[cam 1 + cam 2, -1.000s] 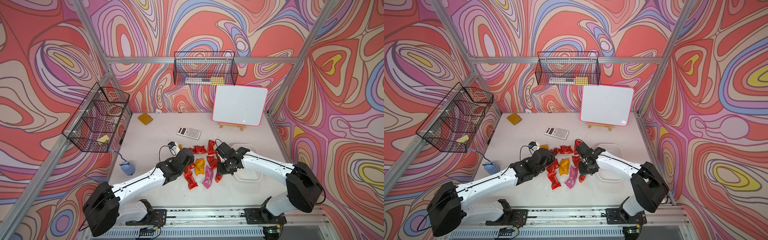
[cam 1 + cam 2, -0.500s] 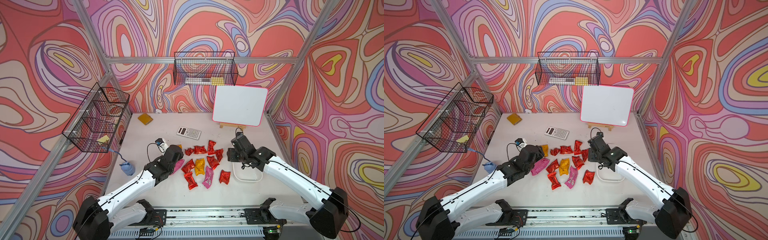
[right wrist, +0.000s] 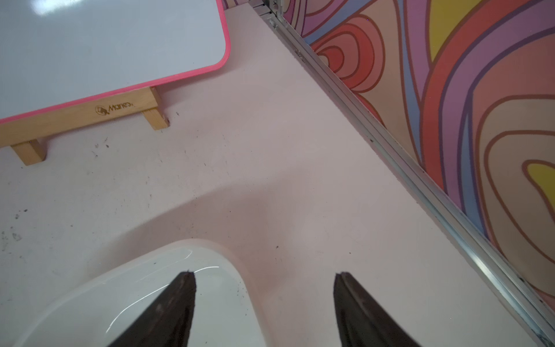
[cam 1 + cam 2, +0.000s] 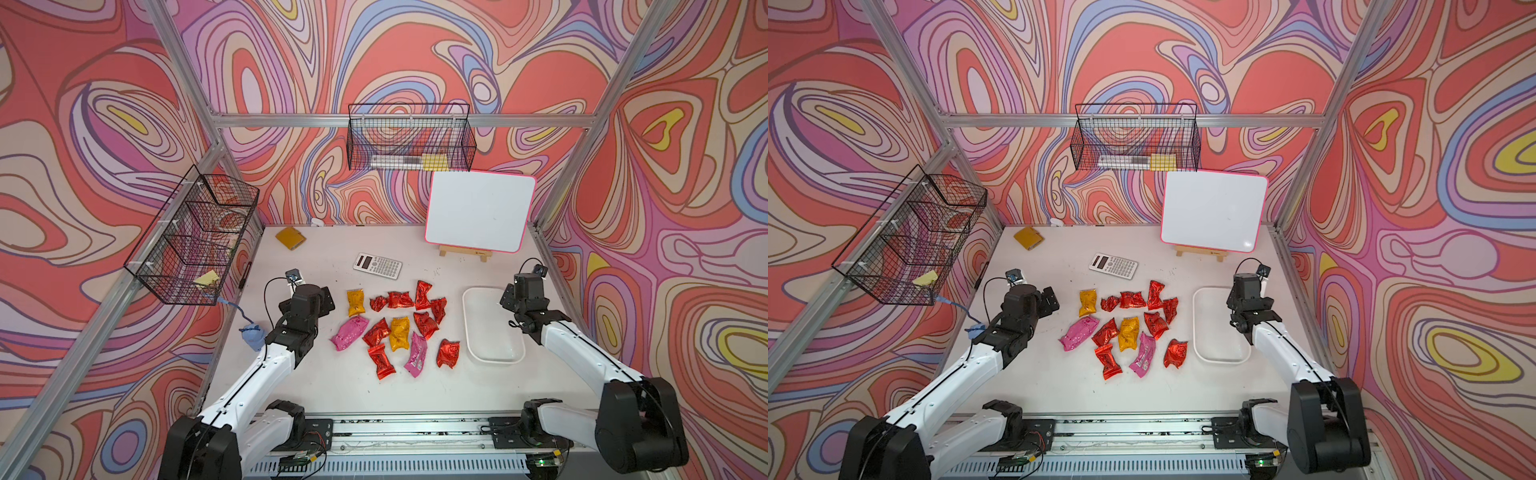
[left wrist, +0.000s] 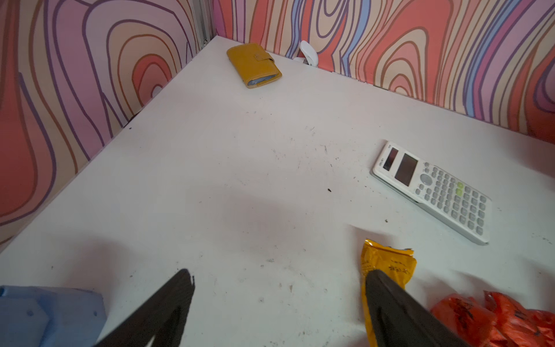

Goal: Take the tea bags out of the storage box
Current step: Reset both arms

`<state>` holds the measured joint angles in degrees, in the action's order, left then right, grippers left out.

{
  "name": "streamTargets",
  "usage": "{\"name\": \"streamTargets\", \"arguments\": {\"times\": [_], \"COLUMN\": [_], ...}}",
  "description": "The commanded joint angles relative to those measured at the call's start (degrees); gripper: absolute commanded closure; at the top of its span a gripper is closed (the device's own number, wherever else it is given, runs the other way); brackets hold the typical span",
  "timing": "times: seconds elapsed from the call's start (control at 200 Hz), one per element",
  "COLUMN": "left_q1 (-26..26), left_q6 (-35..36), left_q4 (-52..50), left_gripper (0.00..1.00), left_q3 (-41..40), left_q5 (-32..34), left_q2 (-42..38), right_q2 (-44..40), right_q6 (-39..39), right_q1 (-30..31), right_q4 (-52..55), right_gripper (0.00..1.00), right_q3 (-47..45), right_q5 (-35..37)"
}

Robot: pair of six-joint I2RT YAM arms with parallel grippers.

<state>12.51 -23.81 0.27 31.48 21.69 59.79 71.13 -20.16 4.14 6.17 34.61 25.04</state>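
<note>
at table centre the tea bags [image 4: 399, 328] lie loose, all outside the storage box [image 4: 492, 332] at their 3 o'clock. left gripper [image 5: 279, 275] and right gripper [image 3: 265, 275] gape, holding nothing. a left finger [image 5: 390, 300] hides part of one orange sachet [image 5: 387, 261]; the right wrist view cuts the box off.

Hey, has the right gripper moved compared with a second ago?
Yes. The right gripper has left the tea bags and crossed the storage box, which stayed put. It now sits at the box's edge away from the tea bags, jaws open.
</note>
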Motion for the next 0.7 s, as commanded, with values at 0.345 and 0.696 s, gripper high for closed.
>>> {"name": "streamTargets", "arguments": {"times": [0.345, 0.696], "left_q1": [-10.8, -15.0], "left_q6": [16.2, 19.2], "left_q4": [18.9, 36.7], "left_gripper": [0.01, 0.01], "left_q3": [-7.3, -9.6], "left_q5": [-12.1, -18.6], "left_q2": [4.9, 16.6], "right_q2": [13.3, 26.8], "right_q6": [12.1, 19.5], "right_q1": [-0.2, -0.6], "right_q4": [-43.0, -66.6], "right_gripper": [0.2, 0.19], "right_q3": [-6.1, -10.0], "right_q5": [-7.3, -11.6]}}
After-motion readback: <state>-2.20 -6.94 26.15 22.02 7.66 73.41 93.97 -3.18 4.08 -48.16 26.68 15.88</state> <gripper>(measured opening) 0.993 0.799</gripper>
